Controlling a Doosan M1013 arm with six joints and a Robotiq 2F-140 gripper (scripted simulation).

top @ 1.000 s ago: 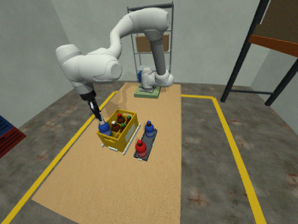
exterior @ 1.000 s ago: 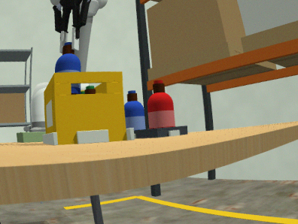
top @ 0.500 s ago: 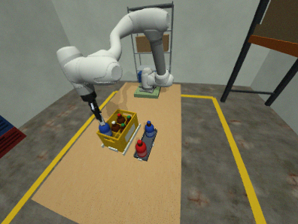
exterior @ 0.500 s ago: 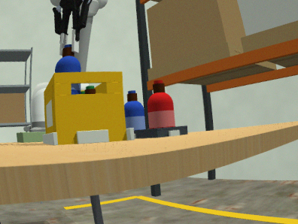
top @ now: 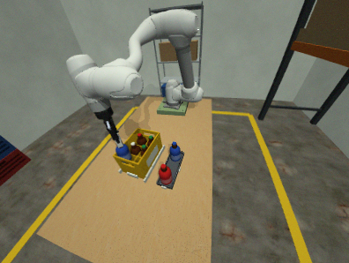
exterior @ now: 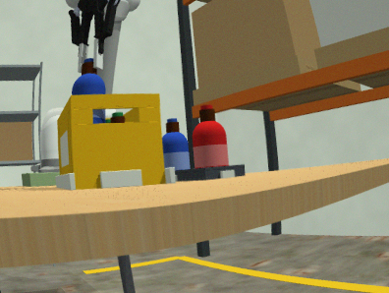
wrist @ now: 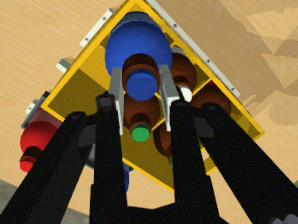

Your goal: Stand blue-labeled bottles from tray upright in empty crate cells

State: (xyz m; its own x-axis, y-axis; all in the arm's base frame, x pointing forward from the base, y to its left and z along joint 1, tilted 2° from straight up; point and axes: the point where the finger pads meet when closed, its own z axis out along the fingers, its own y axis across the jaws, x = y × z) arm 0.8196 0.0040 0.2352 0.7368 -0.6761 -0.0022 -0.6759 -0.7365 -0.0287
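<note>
Bottle one of the two blue-labeled ones, the larger blue bottle [top: 123, 153] [exterior: 88, 86] [wrist: 138, 44], sits partway down in a corner cell of the yellow crate [top: 134, 171] [exterior: 113, 157] [wrist: 70, 82], and I have my gripper [top: 119, 143] [exterior: 90, 64] [wrist: 140, 79] pinching its neck. I judge it needs lowering, then release. Left after that: the smaller blue bottle [top: 174, 153] [exterior: 175, 146], upright on the dark tray [top: 177, 170] [exterior: 238, 170]. The red bottle [top: 165, 175] [exterior: 210, 140] [wrist: 37, 135] stands there too and should stay.

I am wearing smooth white rounded arm casings [top: 106, 81], ending toward seven o'clock in a black angular linkage gripper [top: 112, 129] [exterior: 91, 49] [wrist: 140, 79] with pale grey flat fingertips [exterior: 98, 54].
</note>
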